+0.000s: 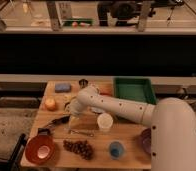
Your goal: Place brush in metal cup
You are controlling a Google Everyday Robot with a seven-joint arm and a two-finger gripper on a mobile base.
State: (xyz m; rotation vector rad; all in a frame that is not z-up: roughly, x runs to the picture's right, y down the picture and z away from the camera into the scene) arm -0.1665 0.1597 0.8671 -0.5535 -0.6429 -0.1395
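Note:
The brush (pixel 57 121) lies on the wooden table (pixel 128 112) at the left, dark and slim, slanting up to the right. The metal cup (pixel 83 82) stands upright at the table's back edge, right of a blue sponge. My gripper (pixel 71 115) hangs from the white arm low over the table, just at the right end of the brush and left of the white cup (pixel 105 122). The metal cup is well behind the gripper.
A green tray (pixel 134 90) sits at the back right. An orange fruit (pixel 50 103), blue sponge (pixel 62 87), black block (pixel 43 131), red bowl (pixel 39 149), grapes (pixel 78 147), silvery utensil (pixel 81 132), blue cup (pixel 116 148) and purple bowl (pixel 145 140) lie around.

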